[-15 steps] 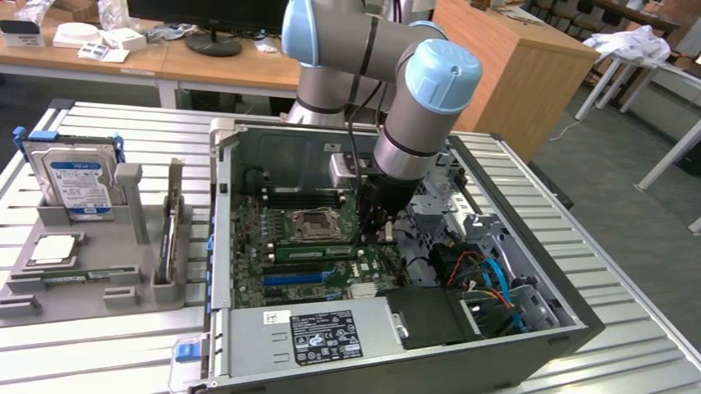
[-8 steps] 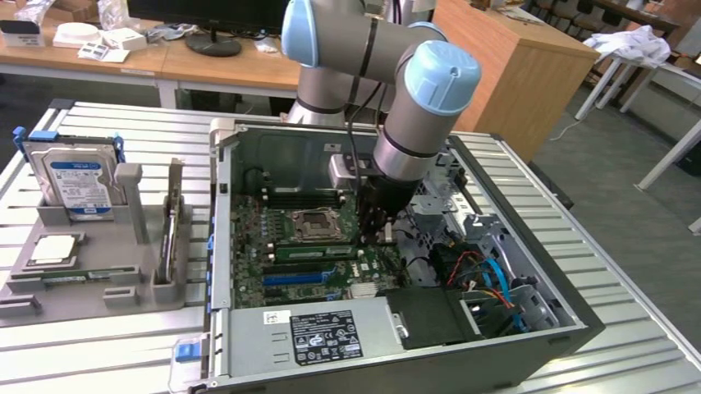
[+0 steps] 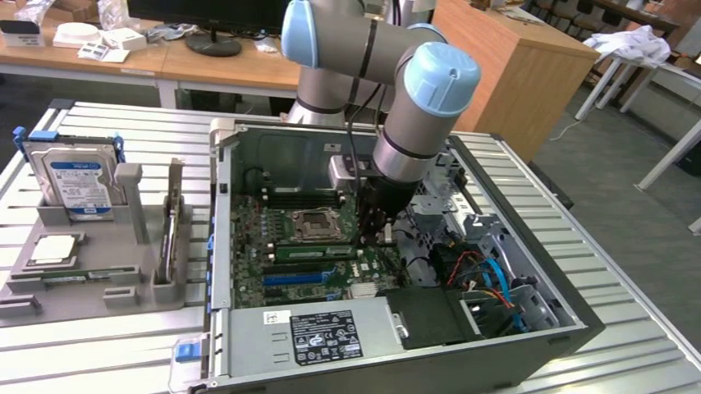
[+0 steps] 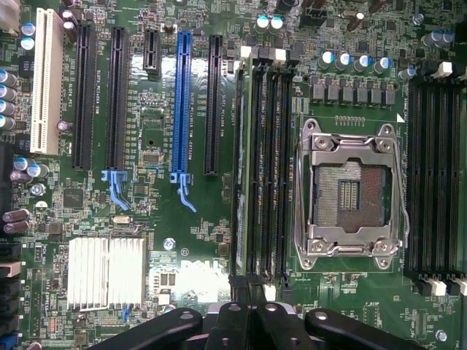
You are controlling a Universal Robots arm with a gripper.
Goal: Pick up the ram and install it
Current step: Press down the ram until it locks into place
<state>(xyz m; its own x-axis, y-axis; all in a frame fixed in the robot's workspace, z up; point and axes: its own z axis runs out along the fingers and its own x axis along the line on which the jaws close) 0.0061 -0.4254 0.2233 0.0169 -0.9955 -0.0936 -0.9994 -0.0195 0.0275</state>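
Note:
The ram (image 3: 312, 252) is a thin green stick standing on edge in the memory slot beside the CPU socket (image 3: 312, 224), inside the open computer case. From the wrist view the ram (image 4: 240, 168) shows edge-on as a narrow strip along the black slots next to the socket (image 4: 350, 189). My gripper (image 3: 378, 236) hangs over the motherboard at the stick's end nearer the exterior view's right. In the wrist view the gripper (image 4: 249, 288) is shut, its black fingers (image 4: 235, 310) pressed together right at the ram's end. I cannot tell whether they touch it.
A blue slot (image 4: 181, 102) and black expansion slots lie beside the ram. A silver heatsink (image 4: 106, 271) is close to the fingers. The case wall (image 3: 219, 213) surrounds the board, with cables (image 3: 487, 275) at the exterior view's right. A hard drive (image 3: 79, 176) stands in the grey tray (image 3: 121, 291).

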